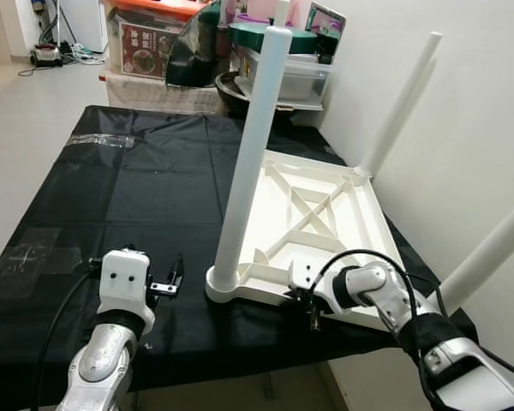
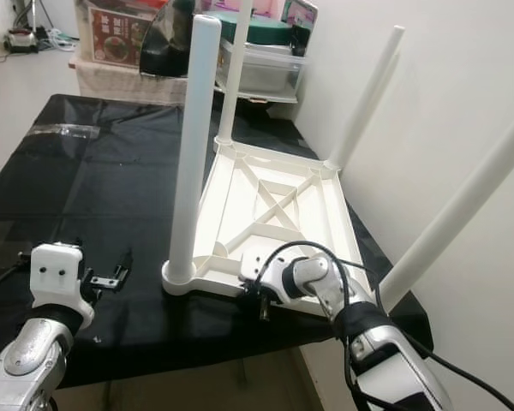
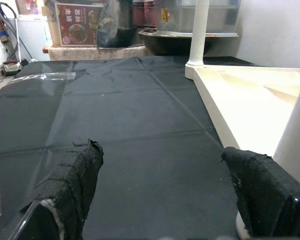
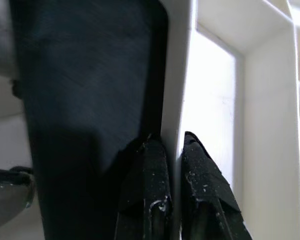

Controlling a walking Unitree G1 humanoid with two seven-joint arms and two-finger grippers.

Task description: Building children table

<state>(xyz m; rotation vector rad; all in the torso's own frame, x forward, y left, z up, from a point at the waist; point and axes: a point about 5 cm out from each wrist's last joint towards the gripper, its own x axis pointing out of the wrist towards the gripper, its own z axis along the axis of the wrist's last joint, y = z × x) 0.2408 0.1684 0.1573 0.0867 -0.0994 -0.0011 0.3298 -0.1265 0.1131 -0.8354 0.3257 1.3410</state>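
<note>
1. The left gripper [image 1: 170, 281] sits nearest the camera, just off the near corner of the white tabletop [image 1: 360, 224]. It hovers low over the black cloth [image 1: 137, 188], and in the left wrist view its two fingers [image 3: 75, 182] stand wide apart with nothing between them
2. The right gripper [image 4: 172, 165] is at the near edge of the tabletop. The right wrist view shows its two black fingers clenched on the thin white rim [image 4: 177, 100] of that tabletop, one finger on each side of it
3. The tabletop lies upside down on the black cloth, ribbed underside up, with a diagonal cross of ribs [image 1: 304, 210] in its middle. Its right side reaches towards the white wall [image 1: 463, 128]
4. Four white legs stand up from the tabletop's corners: the near left leg [image 1: 250, 163] rises upright from a round socket beside the left gripper, the far left leg [image 2: 236, 73] stands at the back corner, the far right leg [image 1: 403, 103] leans along the wall, and the near right leg [image 1: 488, 253] slants out over the tabletop's near right corner, above the right arm
5. Beyond the far end of the tabletop are a red-printed box [image 1: 146, 43], a dark bowl [image 1: 240, 92] and a clear plastic bin [image 1: 300, 77]
6. To the left of the tabletop, well apart from it, patches of clear tape [image 1: 103, 139] lie on the cloth
</note>
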